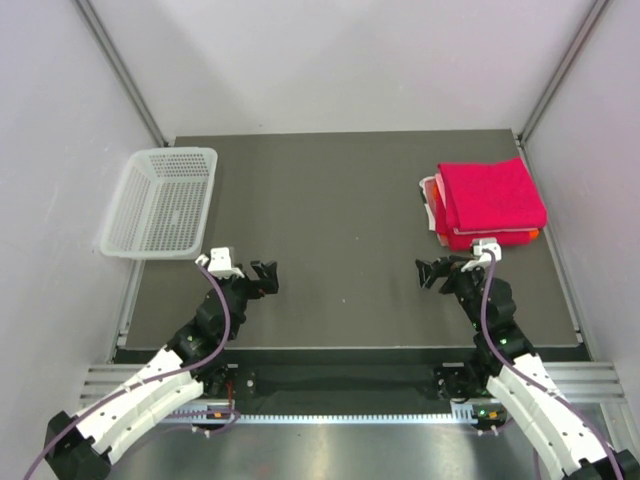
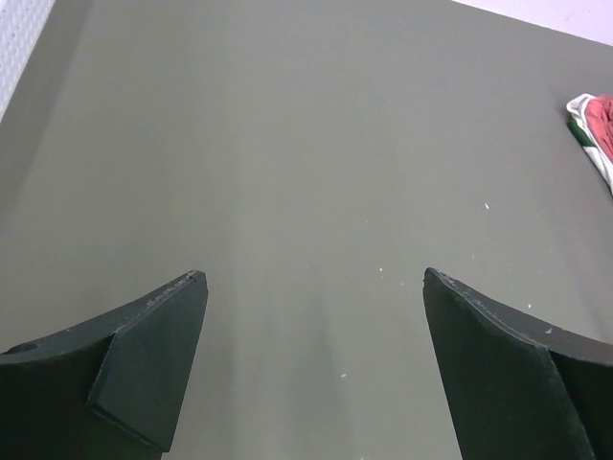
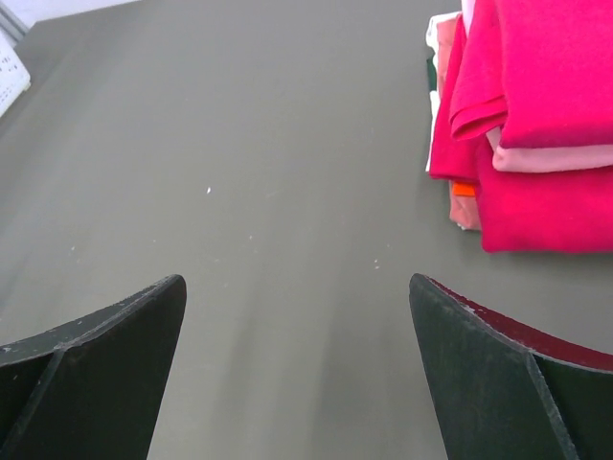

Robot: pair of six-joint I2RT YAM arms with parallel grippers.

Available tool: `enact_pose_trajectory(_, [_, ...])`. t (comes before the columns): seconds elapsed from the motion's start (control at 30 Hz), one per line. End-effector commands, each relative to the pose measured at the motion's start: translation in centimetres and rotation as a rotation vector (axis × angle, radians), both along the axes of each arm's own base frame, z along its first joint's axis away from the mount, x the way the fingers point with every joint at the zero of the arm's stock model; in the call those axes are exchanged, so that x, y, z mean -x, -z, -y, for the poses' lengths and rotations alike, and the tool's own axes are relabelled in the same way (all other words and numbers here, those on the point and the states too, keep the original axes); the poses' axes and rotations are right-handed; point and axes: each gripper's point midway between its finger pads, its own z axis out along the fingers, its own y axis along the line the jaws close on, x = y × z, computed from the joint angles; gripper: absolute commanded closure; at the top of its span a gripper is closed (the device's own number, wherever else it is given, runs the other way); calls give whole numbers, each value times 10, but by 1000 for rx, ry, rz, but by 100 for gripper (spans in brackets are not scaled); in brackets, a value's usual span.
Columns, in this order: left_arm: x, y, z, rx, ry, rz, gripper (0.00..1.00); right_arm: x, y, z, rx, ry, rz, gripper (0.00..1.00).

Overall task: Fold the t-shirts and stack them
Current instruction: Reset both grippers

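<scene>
A stack of folded t-shirts (image 1: 487, 203) lies at the table's right side, a crimson-magenta one on top, with light pink, red and orange layers under it. The stack fills the upper right of the right wrist view (image 3: 532, 125), and its edge shows at the right of the left wrist view (image 2: 596, 125). My left gripper (image 1: 266, 277) is open and empty over bare table at the near left (image 2: 314, 278). My right gripper (image 1: 430, 272) is open and empty, just in front and left of the stack (image 3: 297, 283).
A white perforated plastic basket (image 1: 160, 202) stands at the table's far left edge, with nothing visible in it. The dark grey table (image 1: 330, 220) lies between the grippers and the back wall. Grey walls close in both sides.
</scene>
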Motion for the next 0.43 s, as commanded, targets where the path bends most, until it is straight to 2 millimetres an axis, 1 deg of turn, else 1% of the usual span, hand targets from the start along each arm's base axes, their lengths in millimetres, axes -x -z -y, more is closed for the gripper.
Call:
enact_pose_trajectory(0.0, [-1,-8,5,17,25,38,1,-2,-25,-10,-36,-38,73,0])
enact_pose_trajectory(0.33, [-1,-7,4,20,20,38,1,-2,-24,-9,-36,-34,71,0])
enact_pose_trajectory(0.4, [-2,-7,4,18,19,38,1,-2,-24,-6,-37,-17,74,0])
